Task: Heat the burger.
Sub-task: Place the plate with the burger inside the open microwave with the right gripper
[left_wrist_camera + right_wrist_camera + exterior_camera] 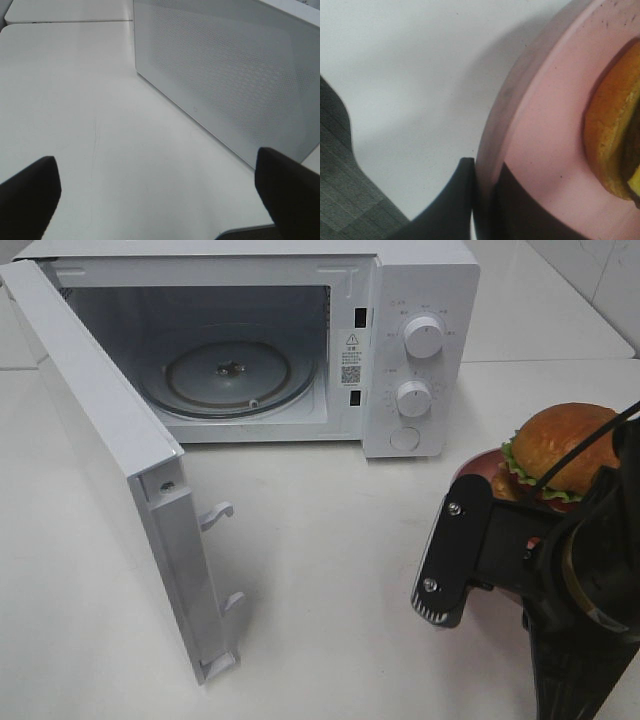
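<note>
The burger, with a domed brown bun and green lettuce, sits on a pink plate at the right of the table. My right gripper is shut on the near rim of the plate, one finger under the rim and the other on top. The edge of the burger's bun shows on the plate in the right wrist view. My left gripper is open and empty, high over the table beside the outer face of the microwave door; it is out of the high view.
The white microwave stands at the back with its door swung wide open toward the front left. Its glass turntable is bare. White table lies between the door and the plate.
</note>
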{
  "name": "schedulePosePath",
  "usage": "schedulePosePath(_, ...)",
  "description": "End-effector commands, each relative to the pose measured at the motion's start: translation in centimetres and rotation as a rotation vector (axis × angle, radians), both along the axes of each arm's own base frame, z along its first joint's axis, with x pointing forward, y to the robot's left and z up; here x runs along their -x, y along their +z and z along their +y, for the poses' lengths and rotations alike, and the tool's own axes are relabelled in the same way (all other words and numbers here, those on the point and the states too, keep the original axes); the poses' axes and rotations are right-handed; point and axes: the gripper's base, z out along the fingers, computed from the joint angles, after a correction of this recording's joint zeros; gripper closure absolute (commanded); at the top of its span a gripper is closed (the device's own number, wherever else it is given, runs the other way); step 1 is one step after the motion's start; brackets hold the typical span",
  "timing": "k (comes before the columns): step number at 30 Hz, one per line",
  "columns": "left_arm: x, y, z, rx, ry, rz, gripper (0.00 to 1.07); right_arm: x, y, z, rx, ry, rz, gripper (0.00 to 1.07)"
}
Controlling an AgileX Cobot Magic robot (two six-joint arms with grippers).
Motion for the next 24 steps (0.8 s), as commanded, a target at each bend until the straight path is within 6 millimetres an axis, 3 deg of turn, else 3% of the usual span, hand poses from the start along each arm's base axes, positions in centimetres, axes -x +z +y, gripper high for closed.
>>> schedulePosePath(1, 0.0, 0.0, 0.0, 0.004, 0.001, -0.016, 0.09, 0.1, 0.4, 0.2, 0.041, 0.110, -0.043, 1.07)
schedulePosePath(7, 0.0, 0.0, 0.0, 0.004, 0.001, -0.016, 0.09, 1.2, 0.3, 1.7, 0.040, 0.317, -0.031, 1.07)
schedulePosePath(24, 0.0, 0.0, 0.0, 0.004, 0.001, -0.016, 0.09, 1.2, 0.3, 3.3, 0.044, 0.663, -0.044, 1.07)
